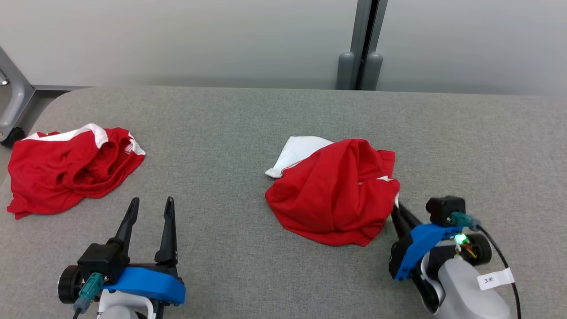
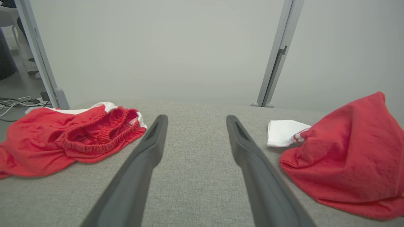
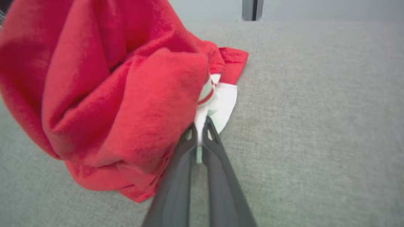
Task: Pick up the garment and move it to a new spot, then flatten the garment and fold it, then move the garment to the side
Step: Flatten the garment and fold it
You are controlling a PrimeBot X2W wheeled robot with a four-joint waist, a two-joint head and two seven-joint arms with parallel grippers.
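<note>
Red jersey garment [image 1: 336, 190] looked light, limp and prone to bunching; right hand [image 3: 199, 127] was clamped on its white trim at 4 o'clock, left hand [image 1: 152, 201] apart.

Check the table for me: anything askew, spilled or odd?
Nothing is spilled or damaged. The left garment lies crumpled near the left edge of the table; the right claw is shut on the white trim of the middle garment.
</note>
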